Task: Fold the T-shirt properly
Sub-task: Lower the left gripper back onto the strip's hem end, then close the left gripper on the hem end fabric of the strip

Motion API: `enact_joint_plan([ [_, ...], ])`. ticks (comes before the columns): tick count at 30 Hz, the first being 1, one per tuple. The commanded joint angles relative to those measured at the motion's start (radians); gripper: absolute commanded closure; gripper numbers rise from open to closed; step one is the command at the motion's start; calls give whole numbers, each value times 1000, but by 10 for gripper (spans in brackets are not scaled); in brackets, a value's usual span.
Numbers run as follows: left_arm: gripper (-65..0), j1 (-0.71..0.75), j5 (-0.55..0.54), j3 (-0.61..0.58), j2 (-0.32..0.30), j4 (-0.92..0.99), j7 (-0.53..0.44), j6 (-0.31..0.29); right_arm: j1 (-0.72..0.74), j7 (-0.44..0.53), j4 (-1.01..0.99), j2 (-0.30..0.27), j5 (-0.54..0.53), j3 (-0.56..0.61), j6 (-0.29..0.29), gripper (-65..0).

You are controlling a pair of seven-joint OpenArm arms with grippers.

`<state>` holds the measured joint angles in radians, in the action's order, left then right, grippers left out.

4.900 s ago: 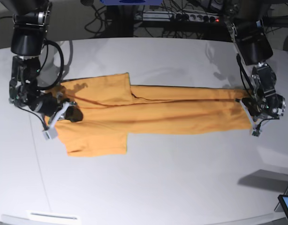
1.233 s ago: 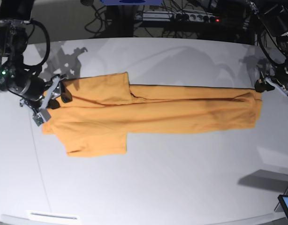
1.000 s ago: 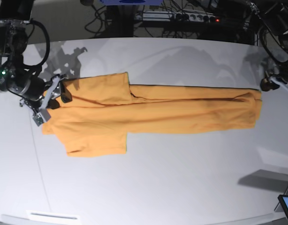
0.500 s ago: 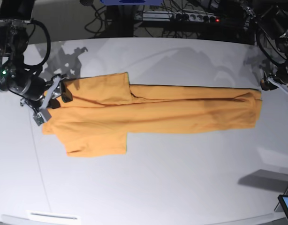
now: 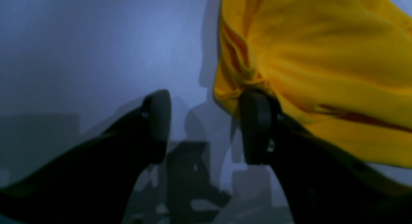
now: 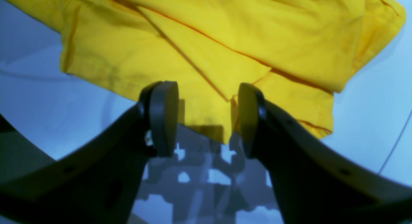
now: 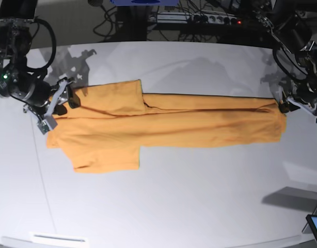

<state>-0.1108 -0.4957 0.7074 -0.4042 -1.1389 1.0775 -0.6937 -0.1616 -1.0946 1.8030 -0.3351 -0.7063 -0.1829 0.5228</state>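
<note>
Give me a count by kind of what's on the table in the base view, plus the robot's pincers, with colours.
T-shirt, orange-yellow: 1
Pincers, black: 2, the left pincer and the right pincer
Total: 3

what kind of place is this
Probably a robot lab or test bench: two robot arms, the left gripper and right gripper each open, over an orange T-shirt on a plain white table.

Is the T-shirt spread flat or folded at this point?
Partly folded: the T-shirt lies as a long narrow strip with overlapping layers, and its two sleeve-like flaps stick out.
</note>
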Motion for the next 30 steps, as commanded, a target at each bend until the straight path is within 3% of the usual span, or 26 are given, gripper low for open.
enact_joint_plan([
  [1,-336,12,30,2,-5,-2,51,-4,10,20,17,-19,-14,-5,4,-284],
  [11,-336,82,27,5,-26,-20,51,-4,12,21,16,-15,-14,-5,4,-284],
  [18,-336,87,29,90,-26,-16,54,-4,12,21,16,-14,-14,-5,4,-284],
  [30,-336,73,27,96,-22,-37,59,-4,12,21,16,-11,-14,-4,4,-284],
])
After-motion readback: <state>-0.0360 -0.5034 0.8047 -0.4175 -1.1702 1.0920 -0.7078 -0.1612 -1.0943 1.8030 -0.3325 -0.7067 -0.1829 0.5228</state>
